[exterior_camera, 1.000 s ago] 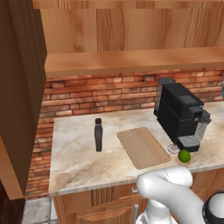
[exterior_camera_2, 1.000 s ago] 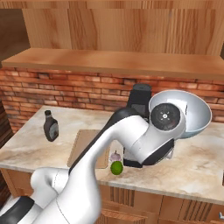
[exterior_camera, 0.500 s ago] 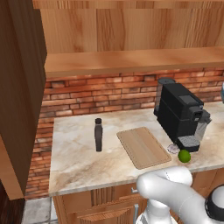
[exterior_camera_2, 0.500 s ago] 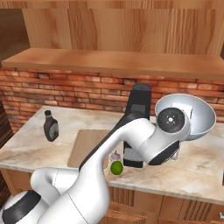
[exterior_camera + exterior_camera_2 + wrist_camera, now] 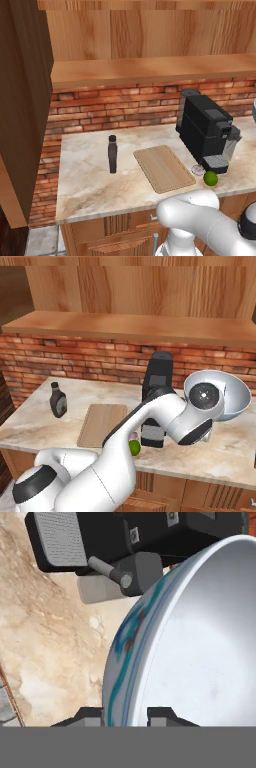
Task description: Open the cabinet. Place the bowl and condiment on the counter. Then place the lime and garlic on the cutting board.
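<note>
Beige marble-look worktop (image 5: 95, 185), right end: the gripper (image 5: 125, 714) clenches the rim of the white, blue-patterned bowl (image 5: 235, 398), carried tilted above it beside the black coffee machine (image 5: 205, 131). That edge grip may slip, or the bowl strike the machine.

On the bench (image 5: 90, 185), the condiment (image 5: 113, 154) stands toward the left end, the cutting board (image 5: 163, 168) beside it near the front edge. The coffee machine (image 5: 204, 131) sits right of the board toward the back wall. The lime (image 5: 210, 178) and garlic (image 5: 198, 170) lie before the machine. The bowl (image 5: 231, 397) hangs above the bench's right part, its rim between the fingertips (image 5: 90, 716).
</note>
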Motion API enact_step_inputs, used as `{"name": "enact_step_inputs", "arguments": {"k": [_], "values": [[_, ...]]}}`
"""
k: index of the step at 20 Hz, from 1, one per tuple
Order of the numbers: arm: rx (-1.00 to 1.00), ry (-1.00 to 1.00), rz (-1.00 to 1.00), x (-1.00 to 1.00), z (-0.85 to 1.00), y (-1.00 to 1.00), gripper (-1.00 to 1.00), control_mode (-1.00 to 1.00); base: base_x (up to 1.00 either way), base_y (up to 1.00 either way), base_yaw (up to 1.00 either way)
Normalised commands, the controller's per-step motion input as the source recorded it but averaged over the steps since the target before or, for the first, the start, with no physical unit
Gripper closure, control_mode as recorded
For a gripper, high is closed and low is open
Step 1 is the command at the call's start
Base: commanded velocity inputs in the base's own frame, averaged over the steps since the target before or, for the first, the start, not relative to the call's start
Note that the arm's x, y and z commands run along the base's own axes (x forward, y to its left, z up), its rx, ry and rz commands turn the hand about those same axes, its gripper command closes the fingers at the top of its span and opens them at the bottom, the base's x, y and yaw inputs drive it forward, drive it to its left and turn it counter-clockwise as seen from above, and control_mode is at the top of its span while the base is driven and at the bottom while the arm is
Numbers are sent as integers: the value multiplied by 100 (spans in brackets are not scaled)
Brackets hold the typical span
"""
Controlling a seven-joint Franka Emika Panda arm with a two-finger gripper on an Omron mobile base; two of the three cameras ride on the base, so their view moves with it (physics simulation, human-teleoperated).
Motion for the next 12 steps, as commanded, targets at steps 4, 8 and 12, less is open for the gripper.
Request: {"name": "enact_step_inputs", "arguments": {"k": [4, 8, 12], "values": [[0, 3, 0, 10, -24, -23, 100, -100, 0, 0, 0], [0, 2, 0, 11, -26, -22, 100, -100, 0, 0, 0], [0, 4, 0, 15, -28, -18, 100, -100, 0, 0, 0]]}}
